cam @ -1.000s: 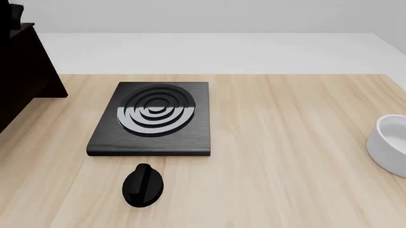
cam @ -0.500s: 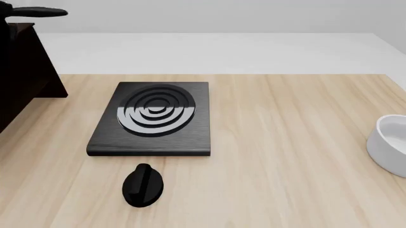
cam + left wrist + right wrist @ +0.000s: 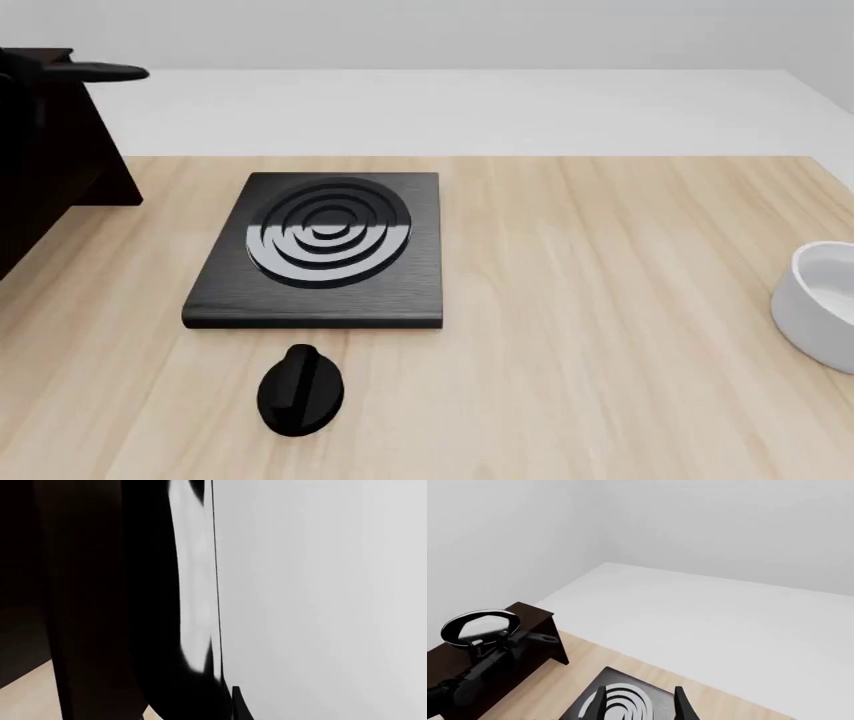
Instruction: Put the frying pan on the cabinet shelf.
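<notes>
frying pan in left tool, over cabinet shelf

Simulated kitchen: stove plate, pan

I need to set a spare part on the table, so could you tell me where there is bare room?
The widest bare wood lies between the stove plate and the white bowl at the right edge. A narrower strip runs between the stove plate and the cabinet. The near left is tighter: the black knob sits just in front of the plate.
</notes>
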`<state>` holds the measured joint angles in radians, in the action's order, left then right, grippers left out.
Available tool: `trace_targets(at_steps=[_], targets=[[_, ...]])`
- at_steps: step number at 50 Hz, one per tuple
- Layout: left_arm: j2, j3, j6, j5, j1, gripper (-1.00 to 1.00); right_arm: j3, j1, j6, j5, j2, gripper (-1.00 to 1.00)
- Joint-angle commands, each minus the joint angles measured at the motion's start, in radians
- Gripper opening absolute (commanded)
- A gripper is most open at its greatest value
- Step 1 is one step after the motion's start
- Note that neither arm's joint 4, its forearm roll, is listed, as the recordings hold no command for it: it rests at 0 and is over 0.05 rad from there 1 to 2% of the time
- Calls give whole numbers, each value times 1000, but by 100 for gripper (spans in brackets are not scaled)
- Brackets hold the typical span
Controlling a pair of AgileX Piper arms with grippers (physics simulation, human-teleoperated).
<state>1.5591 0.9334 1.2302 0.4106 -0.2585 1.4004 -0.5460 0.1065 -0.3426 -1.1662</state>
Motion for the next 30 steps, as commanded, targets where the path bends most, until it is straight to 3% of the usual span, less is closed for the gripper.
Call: trace_targets(at_steps=[1, 30], targets=[[16, -25, 4, 64, -6, -100, -5, -4, 1, 2, 5, 100], [40, -51, 25, 111, -54, -100, -3, -10, 4, 0, 1, 100]])
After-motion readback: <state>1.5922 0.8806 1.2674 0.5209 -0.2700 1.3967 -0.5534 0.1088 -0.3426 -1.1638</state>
